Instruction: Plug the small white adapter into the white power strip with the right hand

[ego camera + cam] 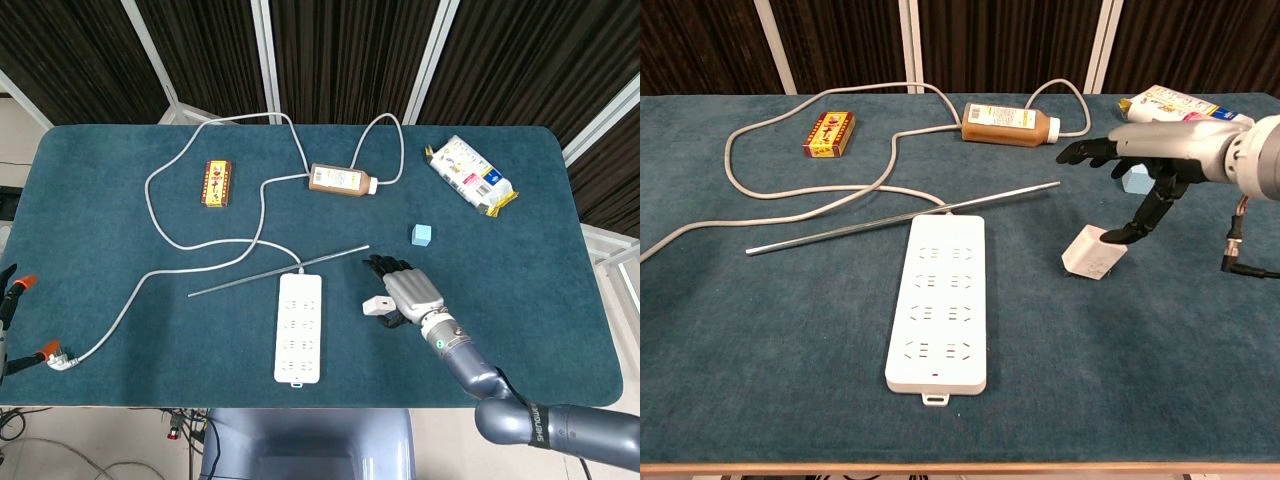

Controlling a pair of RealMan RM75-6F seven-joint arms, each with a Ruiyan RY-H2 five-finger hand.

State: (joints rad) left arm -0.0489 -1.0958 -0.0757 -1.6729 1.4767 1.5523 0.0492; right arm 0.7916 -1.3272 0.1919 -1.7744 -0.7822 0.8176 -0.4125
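The small white adapter (pixel 376 306) (pixel 1090 255) lies on its side on the blue cloth, a little right of the white power strip (pixel 300 328) (pixel 940 300). The strip lies flat near the table's front edge with its sockets facing up and nothing plugged in. My right hand (pixel 410 290) (pixel 1165 152) hovers over the adapter's right side with its fingers spread and pointing toward the strip. In the chest view its thumb reaches down to the adapter's top edge, and I cannot tell if it touches. The hand holds nothing. My left hand shows only at the left edge of the head view.
A thin metal rod (pixel 280 272) lies slanted just behind the strip. The strip's grey cord (pixel 150 200) loops across the left half. A brown bottle (pixel 340 180), a red box (pixel 217 183), a blue cube (pixel 421 235) and a snack bag (pixel 470 175) lie further back.
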